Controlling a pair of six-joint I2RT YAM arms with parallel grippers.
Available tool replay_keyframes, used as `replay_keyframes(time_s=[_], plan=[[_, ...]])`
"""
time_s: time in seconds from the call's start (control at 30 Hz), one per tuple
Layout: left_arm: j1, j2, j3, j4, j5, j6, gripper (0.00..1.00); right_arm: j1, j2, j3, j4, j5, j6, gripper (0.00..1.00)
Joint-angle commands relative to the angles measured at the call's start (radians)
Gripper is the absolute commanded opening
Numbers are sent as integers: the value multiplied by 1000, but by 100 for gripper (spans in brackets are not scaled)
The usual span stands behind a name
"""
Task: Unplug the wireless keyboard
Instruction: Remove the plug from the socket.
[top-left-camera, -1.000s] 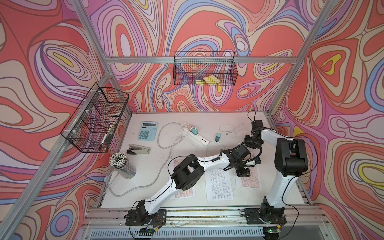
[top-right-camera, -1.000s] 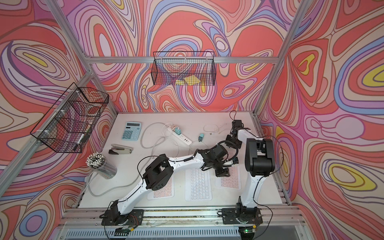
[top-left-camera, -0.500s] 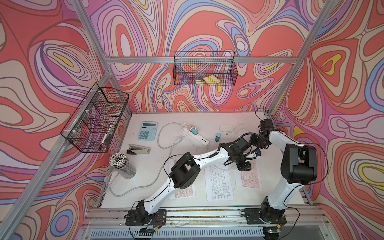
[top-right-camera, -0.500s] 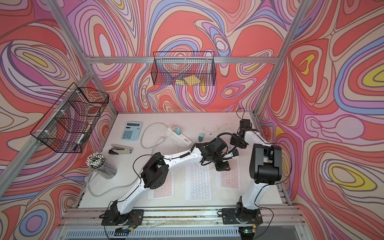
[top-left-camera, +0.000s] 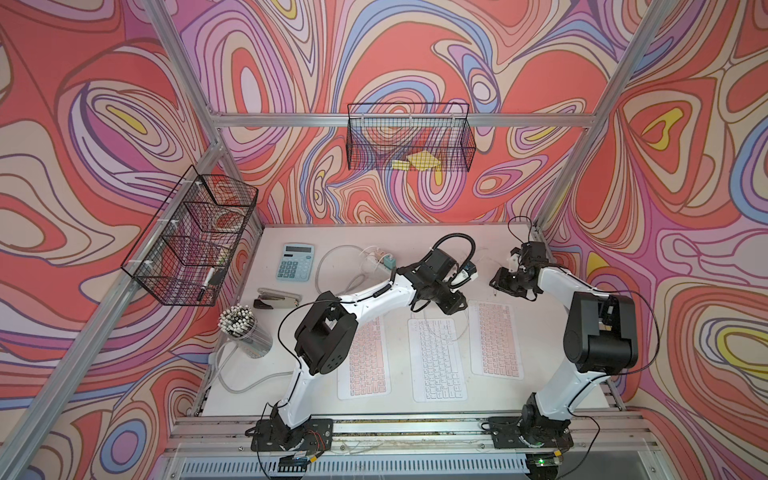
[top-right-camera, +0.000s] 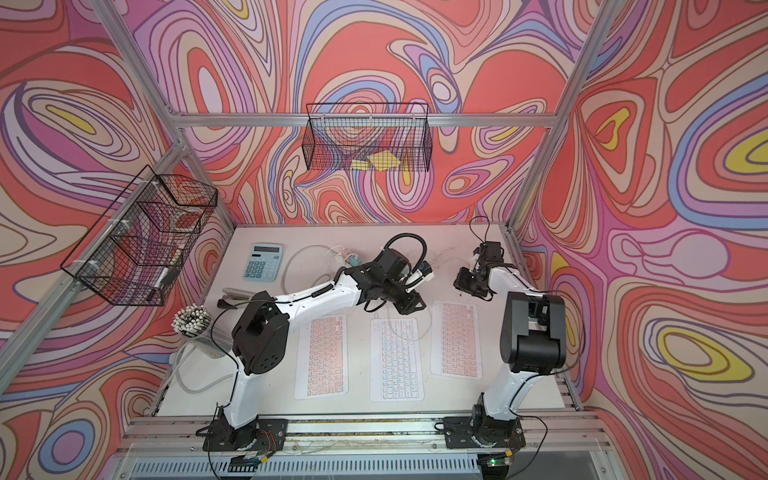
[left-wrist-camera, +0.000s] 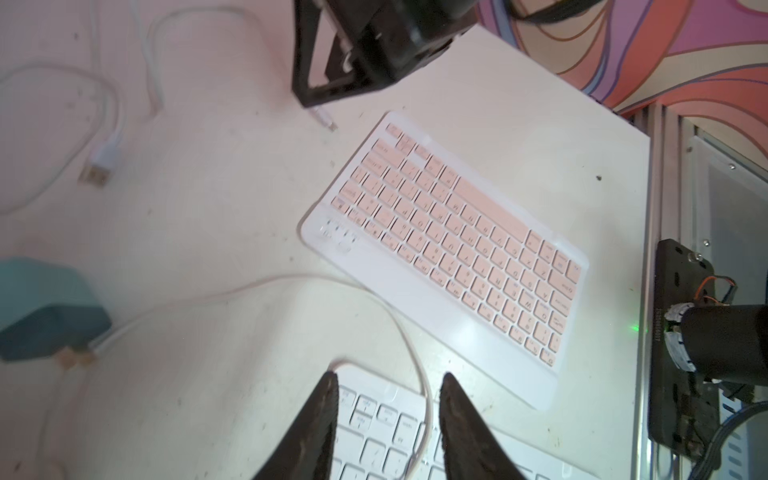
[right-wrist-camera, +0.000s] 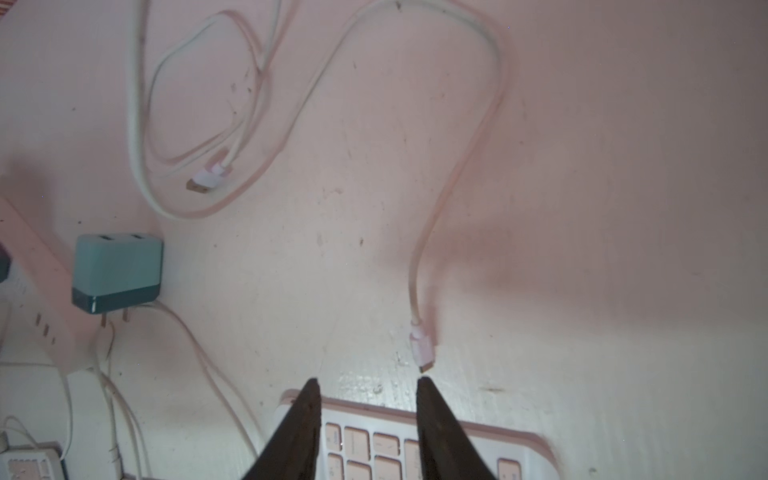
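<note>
Three keyboards lie side by side: a pink one (top-left-camera: 363, 357), a white one (top-left-camera: 436, 357) and a pink one (top-left-camera: 494, 336) on the right. My left gripper (left-wrist-camera: 388, 376) hangs open over the white keyboard's (left-wrist-camera: 374, 440) far corner. A thin white cable (left-wrist-camera: 424, 399) runs loose between its fingers across the keys. My right gripper (right-wrist-camera: 368, 380) is open and empty above the right pink keyboard's (right-wrist-camera: 374, 449) far edge. A pink cable's small plug (right-wrist-camera: 424, 353) lies free on the table just beyond that edge, close to one fingertip.
A teal charger (right-wrist-camera: 116, 270) lies beside a white power strip (right-wrist-camera: 37, 291), with loose cable loops and a USB plug (right-wrist-camera: 203, 183) behind. A calculator (top-left-camera: 296, 262), stapler (top-left-camera: 276, 298) and pen cup (top-left-camera: 245, 336) stand at the left. Wire baskets (top-left-camera: 409, 137) hang on the walls.
My right gripper has risen a little near the right pink keyboard's far end. My left gripper has shifted left, from that keyboard to the white one's far end.
</note>
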Motion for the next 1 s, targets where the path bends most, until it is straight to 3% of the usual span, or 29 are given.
replay_keyframes(time_s=[0.0,0.2,0.43,0.97], plan=[[51,-75,-96,71,-36,-106,43,25,-44,-13,72,-78,-28,39],[128,-183,-267,161,-112,-198,43,128,-68,-32,136,-63,-69,37],[218,-273,-422,242,-109,-319,43,279,-44,-29,200,-37,-88,37],[412,-430,-668,361,-146,-500,43,531,99,42,330,-8,-82,35]])
